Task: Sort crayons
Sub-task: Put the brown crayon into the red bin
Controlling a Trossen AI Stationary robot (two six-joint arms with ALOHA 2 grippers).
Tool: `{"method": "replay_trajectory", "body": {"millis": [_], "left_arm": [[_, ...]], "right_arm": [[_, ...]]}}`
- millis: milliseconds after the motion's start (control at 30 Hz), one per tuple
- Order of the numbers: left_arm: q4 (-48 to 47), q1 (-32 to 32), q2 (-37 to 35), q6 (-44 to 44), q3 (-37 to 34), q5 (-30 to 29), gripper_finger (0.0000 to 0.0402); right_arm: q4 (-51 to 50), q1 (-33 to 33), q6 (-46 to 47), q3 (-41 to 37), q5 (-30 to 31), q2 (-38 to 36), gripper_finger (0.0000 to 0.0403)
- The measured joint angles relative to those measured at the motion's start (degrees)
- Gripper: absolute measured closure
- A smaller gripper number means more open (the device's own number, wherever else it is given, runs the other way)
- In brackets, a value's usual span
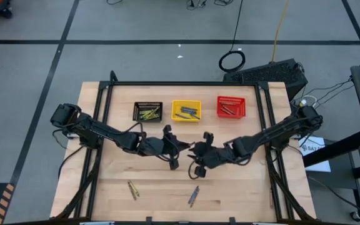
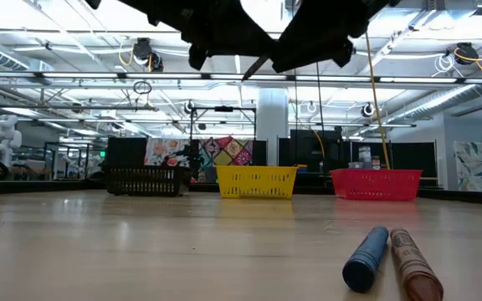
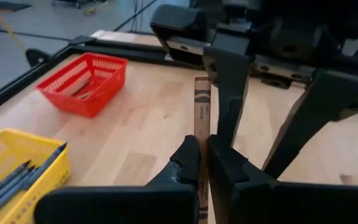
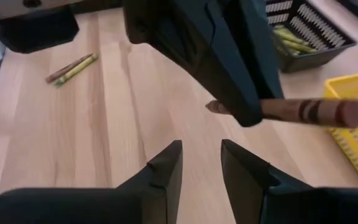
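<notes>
The left gripper [image 1: 181, 149] was clamped nearly shut on a brown crayon [image 3: 201, 118], which stuck out past its fingertips, mid-frame in the high view above the table's middle. The right gripper [image 1: 197, 159] faced it just to the right, its jaws standing apart with nothing between them; the crayon's far end [image 4: 309, 112] hung just beyond its fingers [image 4: 163, 168], apart from them.

The crayon was a brownish-red stick with a paper wrapper bearing dark bands.

Three baskets stood in a row across the upper middle of the high view: black [image 1: 147, 112] with olive-yellow crayons, yellow [image 1: 185, 110] with blue ones, red [image 1: 231, 107] with brownish ones. On the bare table [image 1: 242, 194], a loose pair [image 1: 132, 190] lay at lower left and another pair [image 1: 194, 195] at lower centre, blue beside brown.
</notes>
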Motion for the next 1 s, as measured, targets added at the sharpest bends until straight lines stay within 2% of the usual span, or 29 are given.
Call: {"method": "replay_trajectory", "body": {"millis": [267,1000], "left_arm": [[5.29,0.00,-0.02,0.41,0.00,4.45,0.0394],[8.40,0.00,-0.04,1.45,-0.02,6.74,0.0394]], "right_arm": [[1.06,2.76,1.62,0.00,8.43,0.00,0.0304],[5.60,2.17,-1.85,-0.02,8.17,0.00,0.0304]]}}
